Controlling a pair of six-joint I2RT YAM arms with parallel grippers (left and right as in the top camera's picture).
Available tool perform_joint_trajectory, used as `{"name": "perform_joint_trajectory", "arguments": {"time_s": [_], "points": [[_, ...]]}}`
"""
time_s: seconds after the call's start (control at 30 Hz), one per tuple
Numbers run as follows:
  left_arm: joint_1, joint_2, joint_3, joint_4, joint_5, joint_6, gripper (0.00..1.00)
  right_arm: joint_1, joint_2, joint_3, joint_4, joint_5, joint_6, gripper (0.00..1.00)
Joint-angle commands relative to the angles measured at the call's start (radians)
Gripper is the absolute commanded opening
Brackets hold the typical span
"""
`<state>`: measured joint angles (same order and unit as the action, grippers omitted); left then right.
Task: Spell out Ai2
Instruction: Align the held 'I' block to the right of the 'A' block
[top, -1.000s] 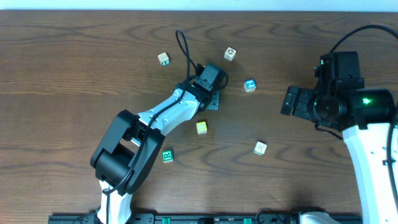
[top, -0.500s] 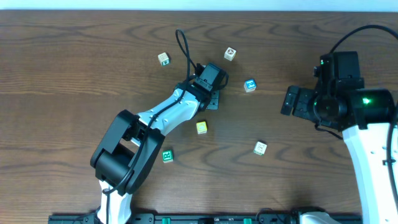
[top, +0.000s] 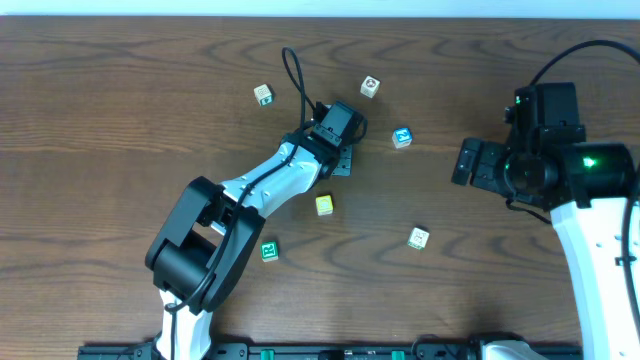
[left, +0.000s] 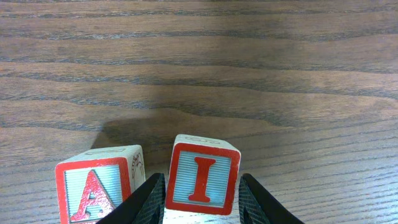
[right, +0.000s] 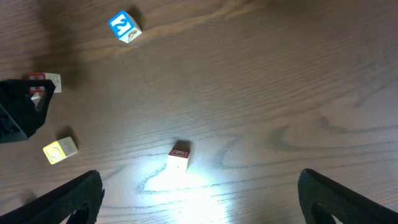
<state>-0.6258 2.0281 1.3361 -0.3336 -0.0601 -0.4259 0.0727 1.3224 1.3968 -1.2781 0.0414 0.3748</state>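
In the left wrist view my left gripper (left: 202, 202) is partly open around the red-framed I block (left: 202, 180), which is on the wood. The red-framed A block (left: 93, 190) stands just left of it with a narrow gap between them. In the overhead view the left gripper (top: 343, 158) is at the table's upper middle and hides both blocks. The blue 2 block (top: 402, 137) lies to its right, and also shows in the right wrist view (right: 124, 26). My right gripper (top: 470, 162) hovers open and empty at the right, its fingers wide apart (right: 199, 199).
Loose blocks lie around: a cream one (top: 263, 95) and another (top: 371, 87) at the back, a yellow one (top: 324, 205), a green one (top: 270, 251) and a white one (top: 418, 238) nearer the front. The white one sits below the right gripper (right: 178, 157).
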Motion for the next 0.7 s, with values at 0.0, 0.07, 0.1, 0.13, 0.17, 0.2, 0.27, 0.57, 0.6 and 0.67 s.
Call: {"name": "perform_joint_trajectory", "arguments": {"time_s": [0.0, 0.07, 0.1, 0.13, 0.17, 0.2, 0.27, 0.57, 0.6, 0.67], "points": [[-0.003, 0.008, 0.023, 0.003, -0.022, -0.004, 0.40, 0.007, -0.009, -0.003, -0.001, 0.011, 0.006, 0.99], [-0.003, 0.008, 0.023, 0.006, -0.022, -0.004, 0.40, 0.007, -0.009, -0.003, -0.001, 0.011, 0.006, 0.99], [-0.003, 0.008, 0.023, 0.008, -0.022, -0.004, 0.40, 0.007, -0.009, -0.003, -0.001, 0.011, 0.006, 0.99], [-0.003, 0.008, 0.023, 0.010, -0.022, -0.004, 0.40, 0.007, -0.009, -0.003, -0.001, 0.011, 0.006, 0.99], [-0.003, 0.008, 0.023, 0.013, -0.022, -0.004, 0.40, 0.007, -0.009, -0.003, -0.001, 0.012, 0.006, 0.99], [-0.003, 0.008, 0.023, 0.016, -0.022, -0.004, 0.40, 0.007, -0.009, -0.003, -0.001, 0.013, 0.006, 0.99], [-0.003, 0.008, 0.023, 0.021, -0.021, -0.004, 0.40, 0.007, -0.009, -0.003, -0.001, 0.015, 0.006, 0.99], [-0.003, 0.002, 0.048, 0.006, -0.027, 0.019, 0.41, 0.007, -0.009, -0.003, -0.001, 0.015, 0.006, 0.99], [-0.003, 0.002, 0.058, -0.003, -0.032, 0.024, 0.41, 0.007, -0.009, -0.003, -0.001, 0.015, 0.006, 0.99], [-0.003, 0.000, 0.091, -0.043, -0.058, 0.031, 0.41, 0.007, -0.009, -0.003, -0.002, 0.015, 0.006, 0.99]]}}
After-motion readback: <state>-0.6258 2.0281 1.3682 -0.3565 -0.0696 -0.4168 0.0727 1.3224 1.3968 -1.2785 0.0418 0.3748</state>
